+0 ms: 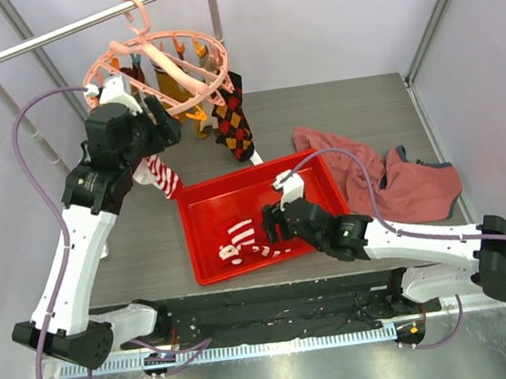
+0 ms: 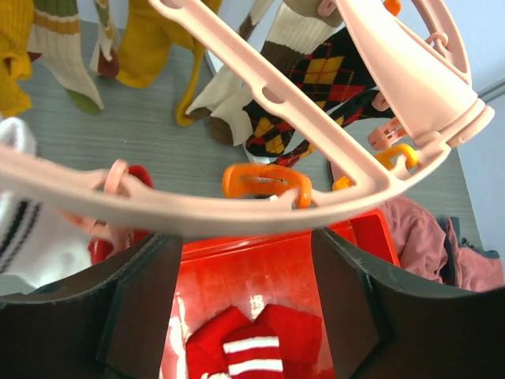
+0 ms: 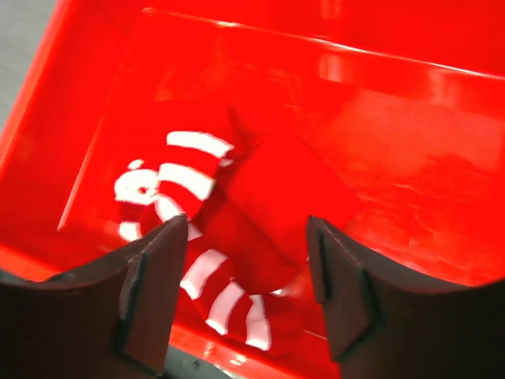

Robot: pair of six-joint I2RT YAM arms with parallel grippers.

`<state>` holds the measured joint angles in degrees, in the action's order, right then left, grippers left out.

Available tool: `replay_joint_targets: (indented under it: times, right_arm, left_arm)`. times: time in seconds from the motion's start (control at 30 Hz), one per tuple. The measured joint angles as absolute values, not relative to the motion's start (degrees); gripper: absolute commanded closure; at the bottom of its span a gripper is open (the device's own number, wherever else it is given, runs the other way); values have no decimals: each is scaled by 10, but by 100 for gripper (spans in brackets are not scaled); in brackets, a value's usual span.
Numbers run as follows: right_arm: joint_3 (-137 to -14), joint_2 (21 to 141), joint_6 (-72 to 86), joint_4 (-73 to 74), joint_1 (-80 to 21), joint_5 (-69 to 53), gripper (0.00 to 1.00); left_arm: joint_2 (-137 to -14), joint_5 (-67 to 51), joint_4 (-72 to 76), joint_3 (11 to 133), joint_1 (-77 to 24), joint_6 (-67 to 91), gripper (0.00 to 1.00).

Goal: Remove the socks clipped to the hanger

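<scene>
The salmon-pink hanger hangs from the white rail with socks clipped round it: a dark argyle sock, a red-and-white striped sock, and mustard ones seen in the left wrist view. My left gripper is up at the hanger's ring, open, with nothing between its fingers; an orange peg dangles just beyond. Another striped sock lies in the red bin. My right gripper hovers open just above that sock, apart from it.
A large reddish-pink cloth lies crumpled on the table right of the bin. The white rail and its post stand at the back left. A white sock with dark bands hangs by my left finger.
</scene>
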<state>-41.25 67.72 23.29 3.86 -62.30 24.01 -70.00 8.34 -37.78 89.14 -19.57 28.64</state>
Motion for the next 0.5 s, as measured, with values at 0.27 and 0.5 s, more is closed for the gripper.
replay_joint_targets:
  times: [0.27,0.5]
  right_arm:
    - [-413,633,242,45,-614,271,21]
    - [-414,632,243,43,-614,264,21]
  left_arm:
    - [-621,151,-393,860,-196,254,25]
    - [-561,222,-364,755,-195,218,25]
